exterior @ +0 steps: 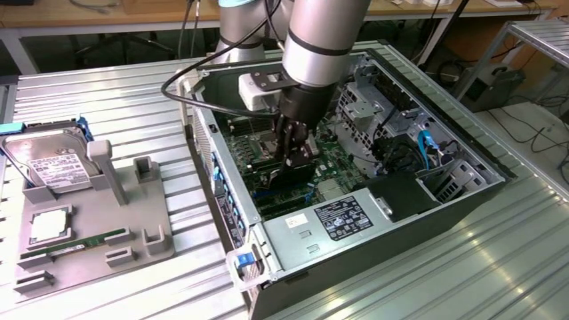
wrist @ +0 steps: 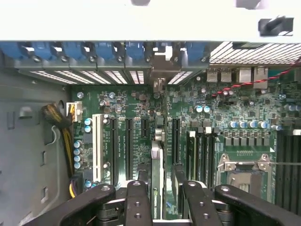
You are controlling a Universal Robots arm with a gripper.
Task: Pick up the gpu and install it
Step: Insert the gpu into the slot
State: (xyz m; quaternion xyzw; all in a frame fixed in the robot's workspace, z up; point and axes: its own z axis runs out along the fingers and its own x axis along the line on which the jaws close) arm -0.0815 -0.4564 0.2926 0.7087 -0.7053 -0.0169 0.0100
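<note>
Standing on edge, the thin dark gpu (exterior: 294, 175), in the exterior frame's centre. Reaching down toward the green board.

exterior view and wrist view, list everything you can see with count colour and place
open black computer case: 1, on the metal table
green motherboard: 1, inside the case
thin flat dark gpu card: 1, standing edge-on in a motherboard slot
silver power supply with label: 1, at the case's near end
grey plastic parts holder: 1, exterior view's left
silver hard drive with white label: 1, on the holder
narrow green memory stick: 1, on the holder
gripper: 1, black, inside the case, part open around the gpu
</note>
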